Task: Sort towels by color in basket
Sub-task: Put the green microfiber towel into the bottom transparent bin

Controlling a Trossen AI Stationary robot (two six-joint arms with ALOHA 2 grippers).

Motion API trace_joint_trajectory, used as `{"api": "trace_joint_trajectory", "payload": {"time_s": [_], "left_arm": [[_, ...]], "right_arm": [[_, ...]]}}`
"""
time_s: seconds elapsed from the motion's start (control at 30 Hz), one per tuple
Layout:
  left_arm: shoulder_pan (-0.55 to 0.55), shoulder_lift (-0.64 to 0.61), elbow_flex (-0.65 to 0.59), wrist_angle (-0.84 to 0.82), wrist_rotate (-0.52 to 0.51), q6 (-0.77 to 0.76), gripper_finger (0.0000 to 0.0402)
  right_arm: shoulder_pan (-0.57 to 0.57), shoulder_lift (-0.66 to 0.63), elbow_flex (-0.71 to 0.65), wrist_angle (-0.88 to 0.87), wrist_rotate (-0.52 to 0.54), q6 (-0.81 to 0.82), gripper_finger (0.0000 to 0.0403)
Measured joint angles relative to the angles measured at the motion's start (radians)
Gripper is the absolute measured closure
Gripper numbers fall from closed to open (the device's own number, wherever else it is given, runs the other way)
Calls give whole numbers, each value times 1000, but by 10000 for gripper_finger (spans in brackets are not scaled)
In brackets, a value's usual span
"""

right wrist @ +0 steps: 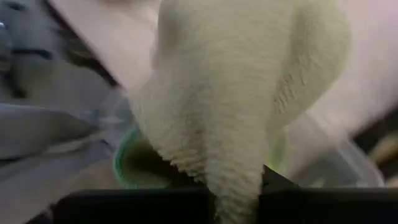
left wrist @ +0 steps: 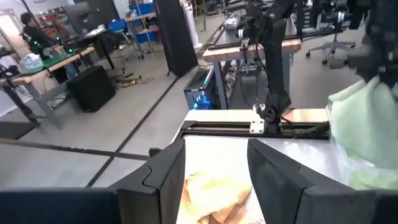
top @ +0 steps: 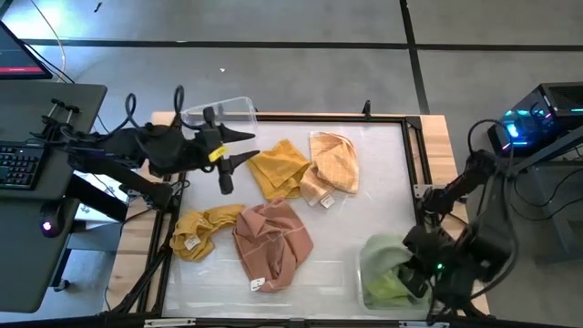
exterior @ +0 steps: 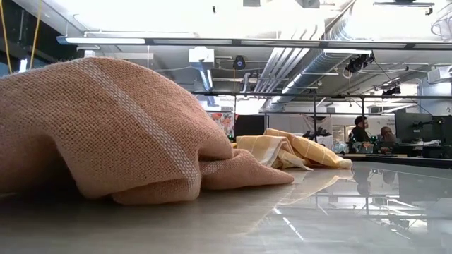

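The right tool (top: 414, 282) clenches a limp, light green towel (right wrist: 236, 93) over the clear basket (top: 364, 273); beside it, the pink towel (top: 269, 241) wants pinching at a raised fold. The left tool (top: 241, 146) hangs released.

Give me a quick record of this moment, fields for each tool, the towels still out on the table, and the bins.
left tool: open, hovering by the mustard towel
right tool: shut on green towel, over the clear bin at the table's near right
loose towels: mustard, peach towel, pink towel, crumpled yellow towel
other bin: empty clear bin at far left
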Motion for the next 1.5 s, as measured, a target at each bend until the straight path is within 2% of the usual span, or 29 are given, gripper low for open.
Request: {"api": "trace_joint_trajectory", "payload": {"time_s": [0.2,0.37,0.5,0.6,0.77,0.87,0.97,1.03,1.1,1.4,1.5], "left_arm": [[-2,42,0,0,14,-3,241],[-3,64,0,2,15,-3,241],[-3,74,0,0,16,3,241],[-3,74,0,3,16,3,241],[-3,77,0,-10,17,-18,241],[-7,76,0,-58,62,-97,241],[-13,78,0,-118,102,-168,241],[-17,84,0,-139,118,-222,241],[-18,91,0,-155,127,-246,241],[-19,111,0,-156,134,-257,241],[-19,113,0,-156,138,-254,241]], "right_arm": [[14,1,-282,312,-175,-11,394],[10,1,-457,560,-246,-10,373],[-5,0,-474,587,-338,42,317],[-10,-14,-435,577,-408,50,270],[-4,-52,-328,497,-422,134,231],[-2,-63,-262,464,-418,238,231],[-2,-62,-232,463,-398,418,236],[-23,-54,-230,486,-443,459,242],[-54,-25,-228,498,-487,461,254],[-120,95,-231,253,-308,428,340],[-138,131,-231,220,-289,366,359]]}}
